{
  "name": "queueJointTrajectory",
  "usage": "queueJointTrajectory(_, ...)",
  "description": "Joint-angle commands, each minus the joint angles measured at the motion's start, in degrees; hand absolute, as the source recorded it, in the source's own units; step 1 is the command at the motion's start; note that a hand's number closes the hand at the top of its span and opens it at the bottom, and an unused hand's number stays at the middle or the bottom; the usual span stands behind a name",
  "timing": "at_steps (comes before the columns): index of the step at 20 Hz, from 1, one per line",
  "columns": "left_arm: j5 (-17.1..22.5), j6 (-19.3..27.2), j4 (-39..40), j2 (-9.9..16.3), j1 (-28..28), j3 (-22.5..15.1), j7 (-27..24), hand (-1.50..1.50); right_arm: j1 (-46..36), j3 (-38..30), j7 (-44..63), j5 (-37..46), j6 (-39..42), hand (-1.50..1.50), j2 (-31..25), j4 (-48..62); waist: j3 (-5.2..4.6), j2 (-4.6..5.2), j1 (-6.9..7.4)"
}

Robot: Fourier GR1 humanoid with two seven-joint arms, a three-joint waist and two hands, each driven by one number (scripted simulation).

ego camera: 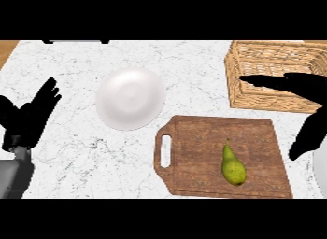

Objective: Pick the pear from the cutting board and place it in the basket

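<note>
Head view, white marble counter (194, 70), wooden cutting board (263, 135), wicker basket (276, 60)

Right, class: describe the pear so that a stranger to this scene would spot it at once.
Find the brown wooden cutting board with a handle slot, on the marble counter below the wicker basket. The pear lies on its lower middle, narrow end pointing up. It is the only small yellow-green fruit there.

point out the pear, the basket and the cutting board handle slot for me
pear (233, 168), head view, on its wide lower body.
basket (263, 100), head view, on its woven front wall.
cutting board (166, 150), head view, in the handle slot at its left end.
</note>
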Motion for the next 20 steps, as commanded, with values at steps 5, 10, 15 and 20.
queueJointTrajectory(5, -1.5, -0.7, 3.3, -1.1, -1.9, 0.3, -1.2, 0.0, 8.0, 3.8, -15.6, 15.0, -11.8, -1.5, 8.7, 5.1, 0.02, 0.31, 0.45)
queueJointTrajectory(10, -2.1, -2.5, -0.2, -0.4, 0.5, 2.0, -0.6, 0.0, 8.2, 5.0, -12.6, 17.3, -11.1, -1.5, 11.4, 4.8, -0.04, -0.03, 0.19)
queueJointTrajectory(15, -3.2, -1.0, 1.9, -3.6, 1.0, 1.3, -2.4, 0.0, 10.5, 8.2, -15.4, 22.3, -10.1, -1.5, 10.1, 6.0, -0.06, -0.02, -0.03)
queueJointTrajectory(20, -2.7, -2.5, -7.0, -2.3, 5.1, 2.2, 1.9, 0.0, 10.4, 10.3, -18.6, 28.5, -12.7, -1.5, 12.3, 9.6, -0.03, -0.1, 0.35)
